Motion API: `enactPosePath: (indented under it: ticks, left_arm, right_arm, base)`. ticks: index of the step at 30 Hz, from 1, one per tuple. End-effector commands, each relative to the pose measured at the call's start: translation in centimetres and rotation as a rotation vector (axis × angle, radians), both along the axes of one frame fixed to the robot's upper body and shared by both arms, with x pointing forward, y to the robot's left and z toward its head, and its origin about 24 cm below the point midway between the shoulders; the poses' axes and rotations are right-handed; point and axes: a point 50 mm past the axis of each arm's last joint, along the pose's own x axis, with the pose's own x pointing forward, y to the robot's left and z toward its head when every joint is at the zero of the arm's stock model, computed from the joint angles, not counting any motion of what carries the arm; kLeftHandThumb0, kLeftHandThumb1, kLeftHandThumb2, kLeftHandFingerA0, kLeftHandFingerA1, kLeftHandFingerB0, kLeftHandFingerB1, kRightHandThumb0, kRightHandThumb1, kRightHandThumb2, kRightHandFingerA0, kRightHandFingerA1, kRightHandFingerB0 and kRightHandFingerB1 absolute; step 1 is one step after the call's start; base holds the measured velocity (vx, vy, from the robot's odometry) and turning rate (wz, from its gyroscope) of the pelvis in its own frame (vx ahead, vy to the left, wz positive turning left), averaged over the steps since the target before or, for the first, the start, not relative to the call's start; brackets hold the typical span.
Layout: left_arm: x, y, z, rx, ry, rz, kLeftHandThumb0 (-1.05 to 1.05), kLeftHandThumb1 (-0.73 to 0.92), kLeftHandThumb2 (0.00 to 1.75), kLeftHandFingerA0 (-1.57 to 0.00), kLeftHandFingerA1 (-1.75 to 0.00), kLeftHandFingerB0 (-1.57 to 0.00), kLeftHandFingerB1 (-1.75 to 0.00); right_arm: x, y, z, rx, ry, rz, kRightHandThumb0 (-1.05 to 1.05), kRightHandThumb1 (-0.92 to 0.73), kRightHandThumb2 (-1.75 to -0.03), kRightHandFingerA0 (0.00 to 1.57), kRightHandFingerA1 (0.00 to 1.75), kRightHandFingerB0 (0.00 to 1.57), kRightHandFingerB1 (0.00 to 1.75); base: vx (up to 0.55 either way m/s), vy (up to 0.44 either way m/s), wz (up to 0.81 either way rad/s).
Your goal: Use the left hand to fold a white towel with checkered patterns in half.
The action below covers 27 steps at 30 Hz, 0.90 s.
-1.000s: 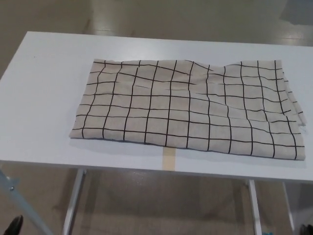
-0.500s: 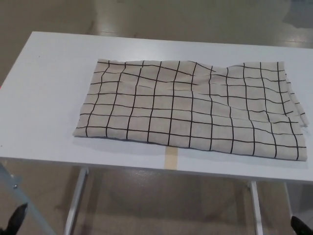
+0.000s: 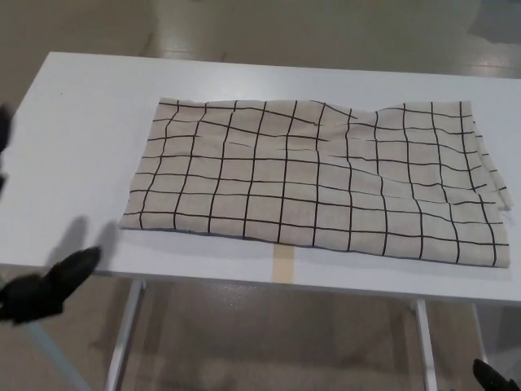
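Here, a cream-white towel (image 3: 313, 179) printed with a black grid of checks lies spread out on a white table (image 3: 73, 147). It covers the table's centre and runs toward three o'clock, where its edge reaches almost to the table's end. It lies in a long rectangle, slightly rumpled near twelve to one o'clock, and at the three o'clock edge a second layer of cloth peeks out beneath. A strip of tan tape (image 3: 282, 266) sits on the table's near edge at six o'clock, just below the towel.

The robot's left hand (image 3: 45, 281) is blurred at eight o'clock, below the table's near edge and well apart from the towel; its fingers are spread wide. Only a dark sliver of the right hand (image 3: 492, 376) shows at the five o'clock corner, its state unclear.

Judging from this, the fold is not yet begun: no edge is lifted, and reaching, gripping and carrying the cloth across all remain.
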Motion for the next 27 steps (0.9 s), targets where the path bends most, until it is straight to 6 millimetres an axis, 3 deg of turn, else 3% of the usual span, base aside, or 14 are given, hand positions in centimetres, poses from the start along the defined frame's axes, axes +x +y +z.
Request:
enactPosePath:
  ticks: [1,5,6,11,15,16,20,24,27]
  left_arm:
    - [5.1,-2.9,1.2,0.5,0.059,-0.028,-0.66,0.42,0.75,0.0,-0.02,0.0,-0.13]
    - [7.1,-3.2,0.8,0.59,0.115,-0.019,-0.52,0.34,0.67,0.0,-0.02,0.0,-0.15]
    - [7.8,-3.4,0.7,0.633,0.128,-0.022,-0.33,0.47,0.54,0.0,-0.01,0.0,-0.19]
    - [9.8,-4.1,0.0,0.783,0.182,-0.039,-0.03,0.59,0.6,0.0,-0.02,0.0,-0.12]
    - [10.5,-4.4,-0.3,0.827,0.206,-0.04,0.01,0.65,0.61,0.0,-0.01,0.0,-0.1]
    - [11.9,-5.2,-1.1,0.878,0.282,-0.047,-0.07,0.52,0.59,0.0,0.0,0.0,-0.11]
    - [12.8,-5.9,-2.1,0.927,0.344,-0.043,-0.32,0.43,0.53,0.0,0.0,0.0,-0.14]
    - [13.3,-6.5,-4.1,1.007,0.41,-0.046,-0.2,0.42,0.57,0.0,0.0,0.0,-0.12]
    - [13.5,-6.8,-5.4,1.042,0.43,-0.037,-0.13,0.5,0.56,0.0,0.0,0.0,-0.06]
  right_arm:
    - [0.4,-0.3,0.7,-0.106,-0.078,0.021,-0.38,-0.78,-0.63,0.35,0.42,0.29,0.39]
    - [0.1,-0.4,0.6,-0.142,-0.082,0.042,-0.37,-0.79,-0.63,0.37,0.43,0.3,0.4]
    - [0.0,-0.5,0.6,-0.156,-0.081,0.045,-0.37,-0.79,-0.63,0.37,0.44,0.3,0.4]
    - [0.2,-0.6,0.6,-0.171,-0.071,0.052,-0.37,-0.79,-0.63,0.38,0.44,0.3,0.41]
    - [0.3,-0.6,0.5,-0.174,-0.066,0.051,-0.37,-0.79,-0.63,0.38,0.44,0.3,0.41]
    - [0.4,-0.5,0.5,-0.172,-0.059,0.054,-0.36,-0.79,-0.63,0.38,0.44,0.31,0.41]
    - [0.4,-0.4,0.5,-0.16,-0.062,0.051,-0.35,-0.79,-0.63,0.38,0.44,0.32,0.41]
    - [-0.4,-0.3,0.2,-0.144,-0.052,0.049,-0.36,-0.79,-0.63,0.38,0.44,0.32,0.42]
    - [-0.5,-0.3,0.1,-0.127,-0.045,0.058,-0.36,-0.79,-0.63,0.38,0.44,0.32,0.4]
  base:
    - [0.0,0.0,0.0]
    - [0.0,0.0,0.0]
    - [0.0,0.0,0.0]
    - [0.0,0.0,0.0]
    - [0.0,0.0,0.0]
    - [0.0,0.0,0.0]
    - [0.0,0.0,0.0]
    - [0.0,0.0,0.0]
    - [0.0,0.0,0.0]
